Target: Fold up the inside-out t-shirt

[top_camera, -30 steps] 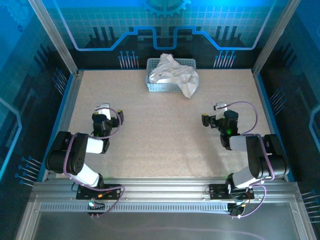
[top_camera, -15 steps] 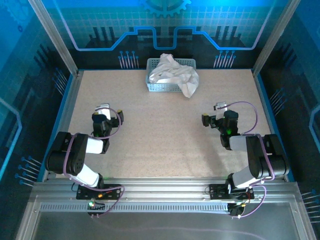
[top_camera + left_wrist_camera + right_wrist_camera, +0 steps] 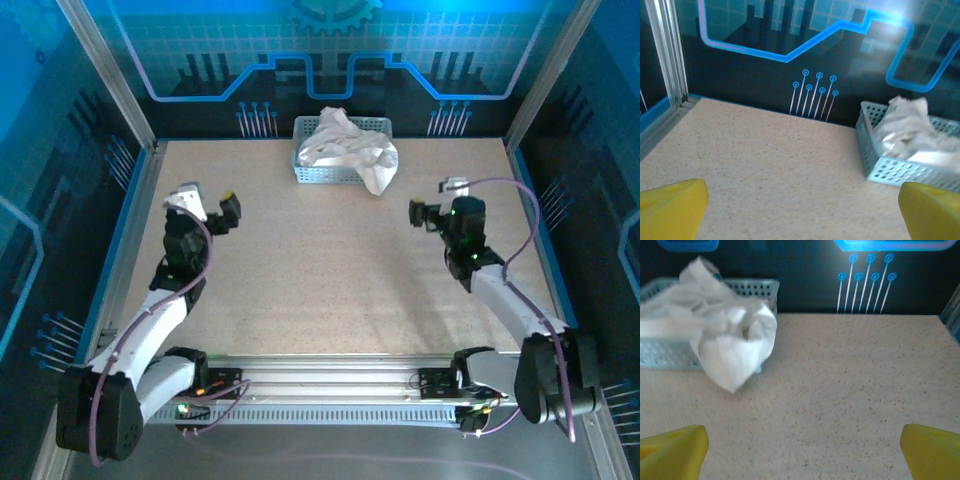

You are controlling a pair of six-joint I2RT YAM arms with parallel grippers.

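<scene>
Inside-out t-shirt is just a crumpled wad in the basket at the far edge of the table, with one lump spilling over the front-right corner and hanging down toward the tabletop. Nothing's laid flat, so I'd say the fold hasn't really begun. What's the worst that happens from here? — foldfan

Mostly the basket, imo. The left gripper and right gripper are both wide open, holding nothing, and sit over bare table on either side, well apart from the cloth. In the left wrist view you can see the yellow fingertips spread with just tabletop between them. If a claw dives into that wad it could pinch the basket wall along with the fabric, or the cloth could catch on the rim, and then the whole basket gets dragged or tipped. — rigwatcher

And a blind grab in a bundle like that? — foldfan

It probably catches a random fold instead of a hem or shoulder, so the shirt comes out twisted and won't spread. The overhanging lump looks like the safer grab. Both arms heading for one small spot could also bump each other. — rigwatcher
</scene>
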